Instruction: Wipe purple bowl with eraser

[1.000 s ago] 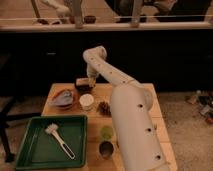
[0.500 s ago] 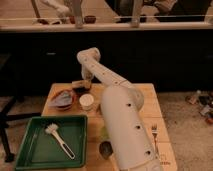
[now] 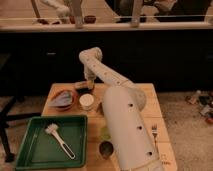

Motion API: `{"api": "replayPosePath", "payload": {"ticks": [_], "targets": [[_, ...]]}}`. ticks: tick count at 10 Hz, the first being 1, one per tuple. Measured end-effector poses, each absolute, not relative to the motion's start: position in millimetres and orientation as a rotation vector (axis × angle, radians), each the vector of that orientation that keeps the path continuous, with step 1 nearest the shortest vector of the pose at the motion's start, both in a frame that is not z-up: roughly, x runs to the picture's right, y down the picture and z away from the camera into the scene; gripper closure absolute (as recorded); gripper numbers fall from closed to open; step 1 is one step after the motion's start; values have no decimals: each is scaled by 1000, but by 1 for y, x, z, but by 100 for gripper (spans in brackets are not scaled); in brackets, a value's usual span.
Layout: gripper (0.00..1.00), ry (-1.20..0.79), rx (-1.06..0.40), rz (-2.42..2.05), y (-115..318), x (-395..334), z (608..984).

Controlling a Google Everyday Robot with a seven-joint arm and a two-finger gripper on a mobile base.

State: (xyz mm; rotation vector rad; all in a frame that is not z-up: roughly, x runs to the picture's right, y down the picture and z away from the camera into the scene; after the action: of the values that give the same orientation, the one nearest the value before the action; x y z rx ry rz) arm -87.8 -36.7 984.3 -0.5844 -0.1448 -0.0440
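Purple bowl [image 3: 80,87] sits at the wooden table's [image 3: 146,99] far edge, behind the white cup [image 3: 87,101] and beside the reddish-brown bowl [image 3: 62,99]. The gripper [image 3: 88,82] is right over it, and its grip cannot be told. The white arm [image 3: 126,125] hides the table's middle, a brush [image 3: 60,140] lies in the green tray [image 3: 24,150], and bowls, cup and tray lie as they did a second ago.

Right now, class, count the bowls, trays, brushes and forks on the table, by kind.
Bowls: 2, purple bowl and reddish-brown bowl
Trays: 1, green tray
Brushes: 1, white brush
Forks: 1, fork
Total: 5
The gripper is at the purple bowl.
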Motion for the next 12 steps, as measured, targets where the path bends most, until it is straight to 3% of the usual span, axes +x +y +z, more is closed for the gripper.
{"api": "replayPosePath", "payload": {"ticks": [7, 12], "targets": [[100, -172, -589, -80, -42, -115, 990], [100, -140, -583, -48, -42, -80, 973]]}}
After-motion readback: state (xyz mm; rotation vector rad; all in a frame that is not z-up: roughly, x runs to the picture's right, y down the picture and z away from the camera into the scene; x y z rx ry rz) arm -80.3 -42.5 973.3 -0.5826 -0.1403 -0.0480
